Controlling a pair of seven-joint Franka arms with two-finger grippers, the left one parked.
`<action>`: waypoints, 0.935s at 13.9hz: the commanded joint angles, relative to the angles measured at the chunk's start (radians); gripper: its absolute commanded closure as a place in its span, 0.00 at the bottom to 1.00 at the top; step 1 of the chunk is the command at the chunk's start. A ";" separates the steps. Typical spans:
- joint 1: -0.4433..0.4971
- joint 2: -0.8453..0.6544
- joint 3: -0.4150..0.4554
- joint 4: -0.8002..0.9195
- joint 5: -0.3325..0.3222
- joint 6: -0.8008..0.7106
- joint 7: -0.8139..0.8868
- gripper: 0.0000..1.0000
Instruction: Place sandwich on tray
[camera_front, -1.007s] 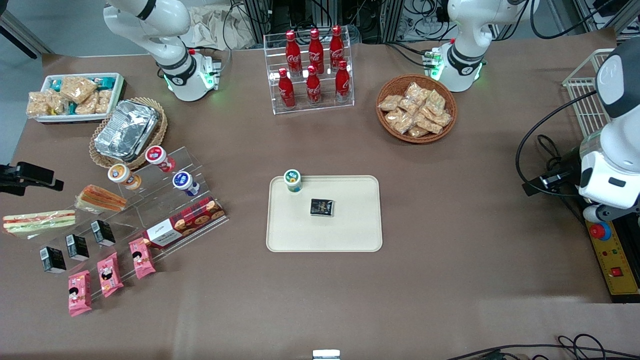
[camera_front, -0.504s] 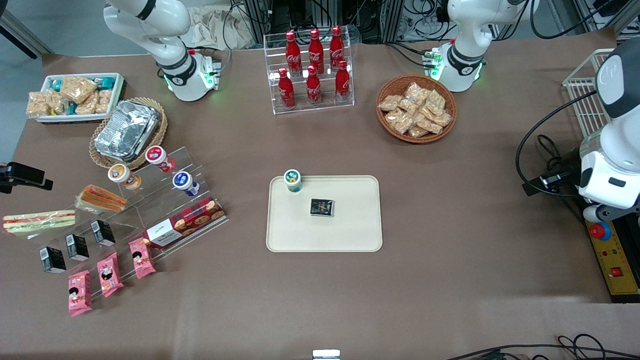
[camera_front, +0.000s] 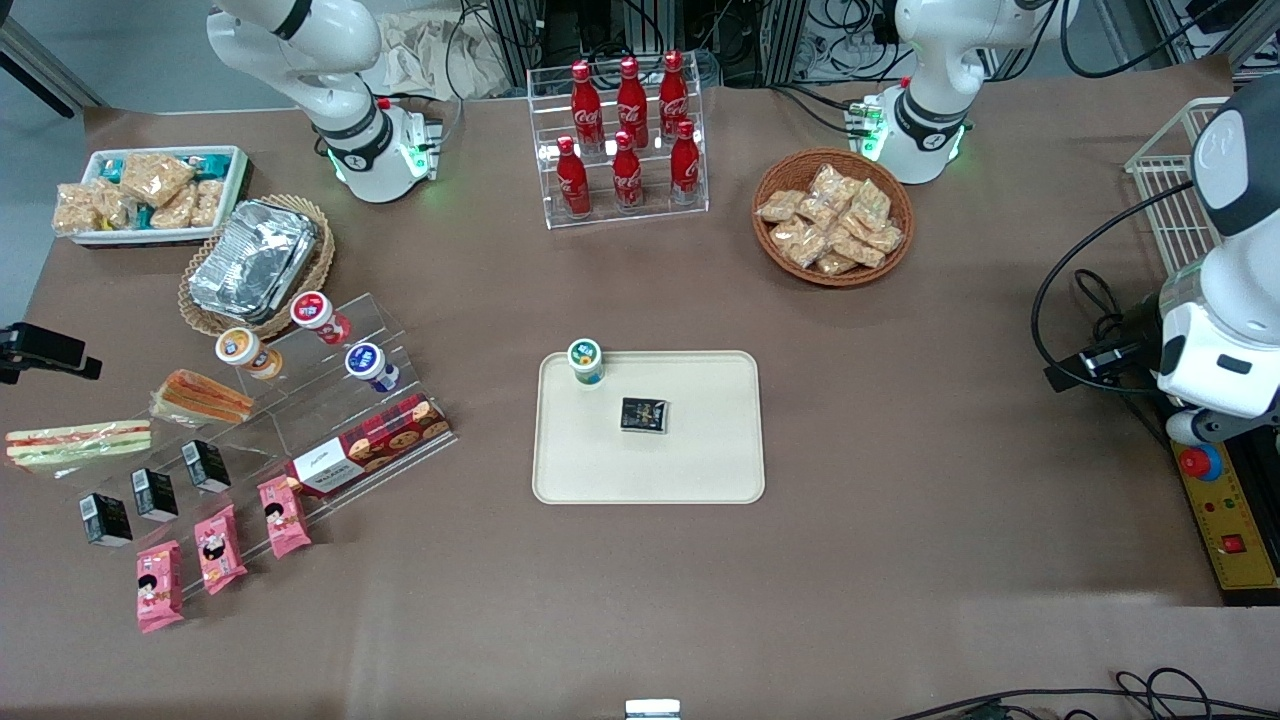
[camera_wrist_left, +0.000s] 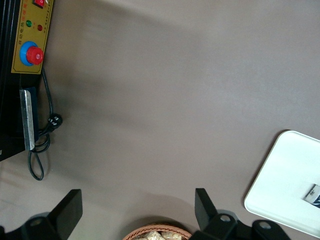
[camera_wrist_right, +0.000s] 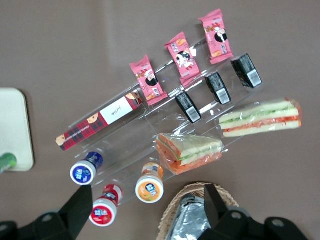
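Brown table (camera_front: 900, 400) | sandwich (camera_wrist_right: 260, 118) apart from pincer (camera_wrist_right: 145, 210) | pincer open, empty

Robotics lab, mock snack shop, cola bottle rack (camera_front: 627, 140), emergency-stop box (camera_front: 1225, 520)

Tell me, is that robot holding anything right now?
Nothing is held. The end effector hangs open and empty high above the table, apart from the clear-wrapped pale white-bread sandwich on the clear stand.
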 joint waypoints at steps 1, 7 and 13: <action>0.011 -0.010 -0.002 -0.006 -0.040 0.000 0.095 0.01; -0.026 0.034 -0.069 -0.005 -0.078 0.013 0.218 0.01; -0.170 0.145 -0.097 -0.012 0.057 0.170 0.287 0.01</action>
